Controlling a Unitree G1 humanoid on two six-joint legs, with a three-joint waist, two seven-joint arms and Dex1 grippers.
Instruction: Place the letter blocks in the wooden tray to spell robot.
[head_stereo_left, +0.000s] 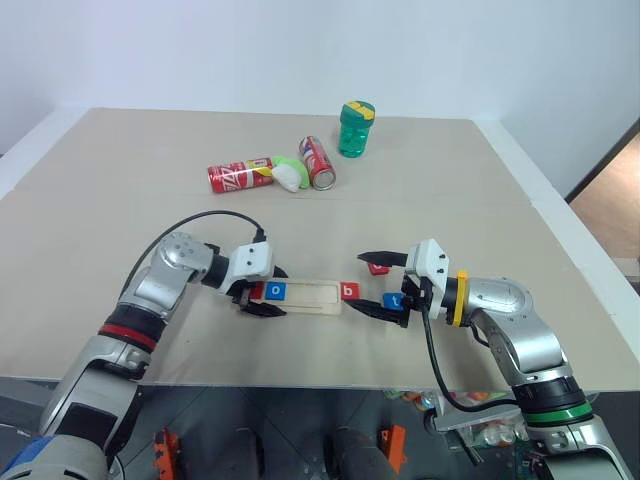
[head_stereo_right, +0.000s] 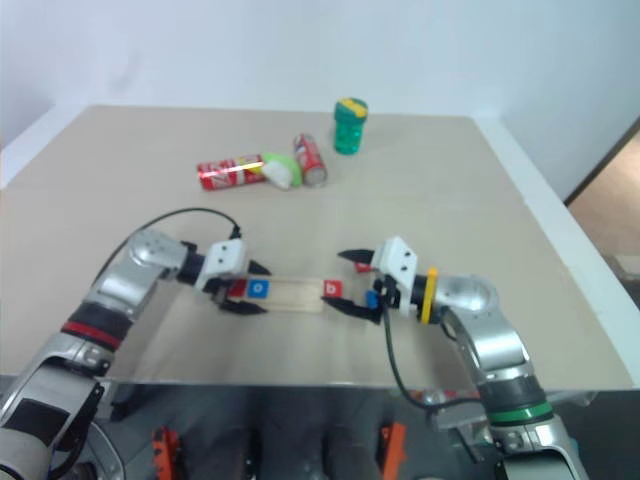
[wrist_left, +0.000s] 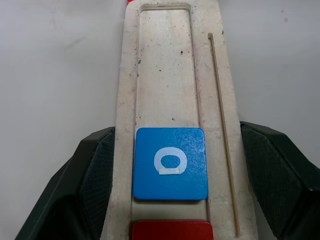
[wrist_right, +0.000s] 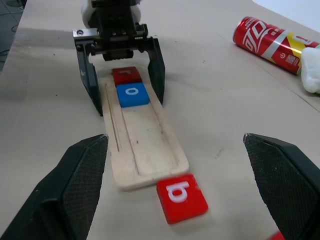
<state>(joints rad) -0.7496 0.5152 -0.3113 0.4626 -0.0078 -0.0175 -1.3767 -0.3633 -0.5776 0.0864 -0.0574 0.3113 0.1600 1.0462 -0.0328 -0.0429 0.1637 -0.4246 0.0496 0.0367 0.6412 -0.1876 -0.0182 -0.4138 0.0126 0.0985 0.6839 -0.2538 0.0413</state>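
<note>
The wooden tray (head_stereo_left: 312, 296) lies near the table's front edge. A red r block (wrist_right: 126, 76) sits at its left end with a blue o block (wrist_left: 170, 163) beside it. My left gripper (head_stereo_left: 274, 291) straddles that end, its fingers (wrist_left: 95, 170) pressed against the tray's two long sides. A red b block (head_stereo_left: 348, 291) lies on the table just off the tray's right end, between the wide-open fingertips of my right gripper (head_stereo_left: 356, 282), untouched. A blue t block (head_stereo_left: 393, 299) rests by that gripper's nearer finger. Another red block (head_stereo_left: 377, 267), letter hidden, lies by the farther finger.
Two red soda cans (head_stereo_left: 240, 176) (head_stereo_left: 318, 162) lie on their sides at the back of the table with a white and green object (head_stereo_left: 290, 175) between them. A green jar (head_stereo_left: 355, 129) stands behind them. The table's front edge (head_stereo_left: 300, 380) is close below the tray.
</note>
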